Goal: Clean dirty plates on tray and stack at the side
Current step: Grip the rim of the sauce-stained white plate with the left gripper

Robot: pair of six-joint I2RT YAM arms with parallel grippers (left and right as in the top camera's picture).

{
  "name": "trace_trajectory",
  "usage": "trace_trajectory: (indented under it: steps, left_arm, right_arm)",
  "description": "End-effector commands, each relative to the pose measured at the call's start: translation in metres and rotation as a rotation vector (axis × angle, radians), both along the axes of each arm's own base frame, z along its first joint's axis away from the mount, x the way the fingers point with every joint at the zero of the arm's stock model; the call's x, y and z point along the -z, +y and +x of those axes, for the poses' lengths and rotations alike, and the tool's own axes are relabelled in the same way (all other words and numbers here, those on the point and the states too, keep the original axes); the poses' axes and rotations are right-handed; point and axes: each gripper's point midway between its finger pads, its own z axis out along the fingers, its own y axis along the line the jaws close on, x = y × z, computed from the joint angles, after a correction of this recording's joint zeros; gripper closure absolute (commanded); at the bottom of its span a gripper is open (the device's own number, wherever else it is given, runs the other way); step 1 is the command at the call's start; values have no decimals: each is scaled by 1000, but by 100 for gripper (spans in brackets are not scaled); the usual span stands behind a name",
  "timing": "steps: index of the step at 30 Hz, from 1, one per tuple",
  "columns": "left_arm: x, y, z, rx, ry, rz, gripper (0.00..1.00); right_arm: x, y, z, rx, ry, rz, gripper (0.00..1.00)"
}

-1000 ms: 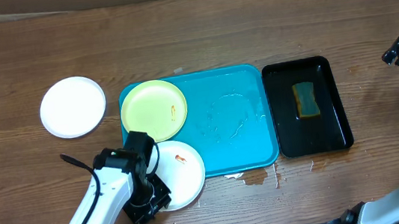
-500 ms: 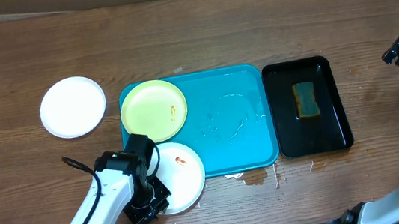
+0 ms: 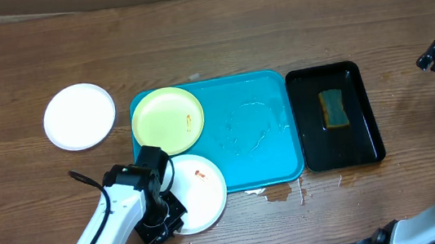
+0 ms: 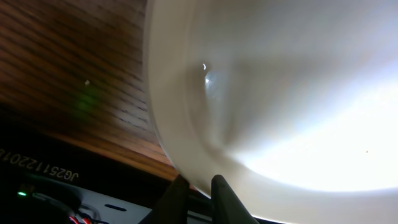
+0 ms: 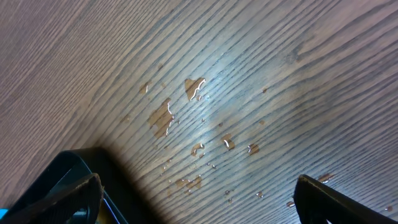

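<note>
Left tool (image 4: 198, 186) clamped on smeared white plate (image 3: 201, 191) rim.
Plate overhangs turquoise tray (image 3: 259, 125) at its front-left corner; right tool (image 5: 199, 190) apart.

3 plates (image 3: 79, 115) (2 white), 2 trays (image 3: 274, 152), 1 sponge (image 3: 333, 108)

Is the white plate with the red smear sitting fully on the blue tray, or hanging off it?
Hanging off. The white plate overlaps the front edge of the tray, its lower half over the table.
</note>
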Motion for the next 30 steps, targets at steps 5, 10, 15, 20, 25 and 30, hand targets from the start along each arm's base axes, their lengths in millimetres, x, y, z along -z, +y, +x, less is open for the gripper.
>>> trace_trajectory:
  steps: [5,10,15,20,25,30]
  left_arm:
    - [-4,-32,8,29,-29,-203,77]
    - [-3,-40,26,40,-109,-243,75]
    - [-6,-50,34,41,-139,-301,75]
    - [-9,-54,41,126,-193,-328,69]
    - [-22,-57,55,158,-238,-332,62]
    - [-22,-22,41,140,-159,-95,59]
  right_arm:
    - [-7,-3,2,6,-19,-11,0]
    - [-7,-3,2,6,-19,-11,0]
    - [-7,-3,2,6,-19,-11,0]
    - [-7,-3,2,6,-19,-11,0]
    - [-7,-3,2,6,-18,-11,0]
    - [-7,-3,2,6,-18,-11,0]
